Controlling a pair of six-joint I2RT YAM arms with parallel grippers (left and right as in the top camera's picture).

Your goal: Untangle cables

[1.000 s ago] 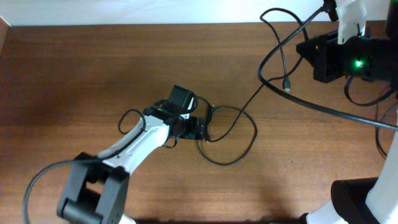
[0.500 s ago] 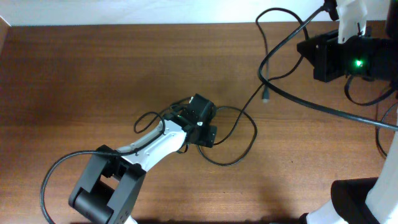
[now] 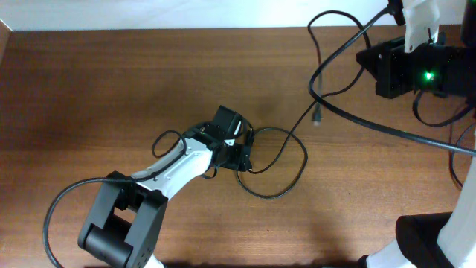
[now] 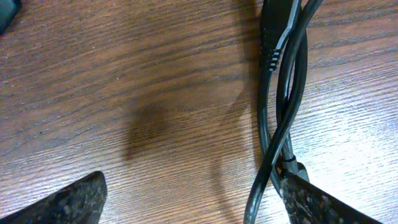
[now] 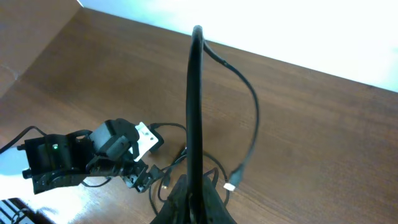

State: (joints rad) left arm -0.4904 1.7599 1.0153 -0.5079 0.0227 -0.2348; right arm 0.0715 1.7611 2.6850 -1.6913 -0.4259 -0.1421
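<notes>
At the table (image 3: 111, 89) centre, two cables (image 4: 278, 134) lie crossed over each other, just beside one finger of the left gripper (image 3: 242, 154). Its jaws stand wide, with a cable between them. At far right, the right gripper (image 5: 192, 200) appears clamped on a lifted cable (image 5: 196, 93), plug end (image 5: 230, 185) hanging free. Judgement: separation is partly done. The centre crossing and loop (image 3: 286, 175) are not yet cleared.

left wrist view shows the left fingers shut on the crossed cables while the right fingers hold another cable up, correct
No. The left wrist view shows the left fingers wide open, the crossed cables lying on the table beside one of them. The right fingers do hold another cable up.
</notes>
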